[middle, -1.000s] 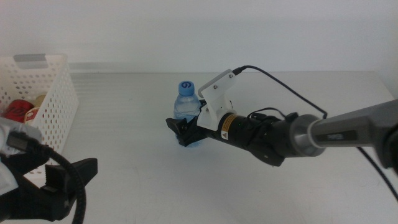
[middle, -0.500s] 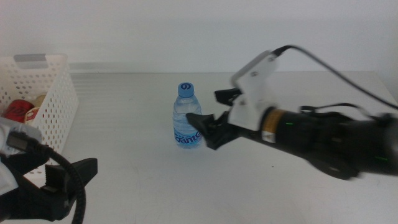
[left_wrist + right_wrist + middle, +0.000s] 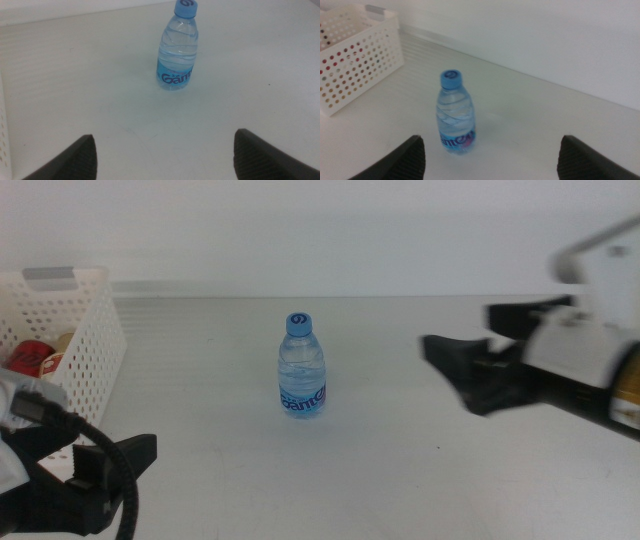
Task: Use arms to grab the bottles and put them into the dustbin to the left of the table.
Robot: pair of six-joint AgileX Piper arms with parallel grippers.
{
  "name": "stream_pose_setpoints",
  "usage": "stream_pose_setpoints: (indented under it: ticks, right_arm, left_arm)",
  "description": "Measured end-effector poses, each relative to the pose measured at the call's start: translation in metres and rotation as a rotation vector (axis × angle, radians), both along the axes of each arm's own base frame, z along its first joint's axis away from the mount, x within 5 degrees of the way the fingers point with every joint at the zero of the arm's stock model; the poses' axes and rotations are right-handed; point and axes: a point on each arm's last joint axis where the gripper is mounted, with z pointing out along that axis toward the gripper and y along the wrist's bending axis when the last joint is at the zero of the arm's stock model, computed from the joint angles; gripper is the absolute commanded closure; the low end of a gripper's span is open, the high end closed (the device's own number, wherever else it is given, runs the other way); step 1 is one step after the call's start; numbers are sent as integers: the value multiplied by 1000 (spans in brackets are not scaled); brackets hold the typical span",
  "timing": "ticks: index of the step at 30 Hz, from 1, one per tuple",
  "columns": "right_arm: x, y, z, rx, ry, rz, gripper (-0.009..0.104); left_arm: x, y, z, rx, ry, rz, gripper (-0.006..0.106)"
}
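A small clear water bottle [image 3: 302,366] with a blue cap and label stands upright mid-table, free of both grippers; both wrist views show the bottle [image 3: 177,47] [image 3: 456,114]. My right gripper [image 3: 456,328] hovers well to its right, open and empty, and in its wrist view the gripper [image 3: 492,137] has its jaws spread wide. My left gripper [image 3: 165,135] waits open at the near left, with nothing between its jaws. The white perforated dustbin [image 3: 95,340] stands at the far left. It holds a red can [image 3: 28,356] and a pale bottle [image 3: 64,340].
The left arm [image 3: 95,480] and its black cable fill the bottom-left corner of the middle view. The dustbin [image 3: 355,50] also shows in the right wrist view, beyond the bottle. White tabletop [image 3: 400,470] lies all around the bottle.
My right gripper let go of the water bottle and drew back to the right, away from it. The bottle stays upright where it was set. The left arm has not moved.
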Motion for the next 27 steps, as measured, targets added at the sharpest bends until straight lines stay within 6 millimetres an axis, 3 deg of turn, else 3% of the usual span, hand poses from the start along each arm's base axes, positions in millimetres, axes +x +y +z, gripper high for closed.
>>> stream_pose_setpoints:
  ticks: [5, 10, 27]
  right_arm:
    - [-36, -23, 17, 45, -15, -21, 16]
    - [-63, -31, 33, 41, -94, 55, 22]
    - [-68, -32, 33, -7, -107, 89, 24]
  left_arm:
    - [0, 0, 0, 0, 0, 0, 10]
    - [0, 0, 0, 0, 0, 0, 10]
    - [0, 0, 0, 0, 0, 0, 10]
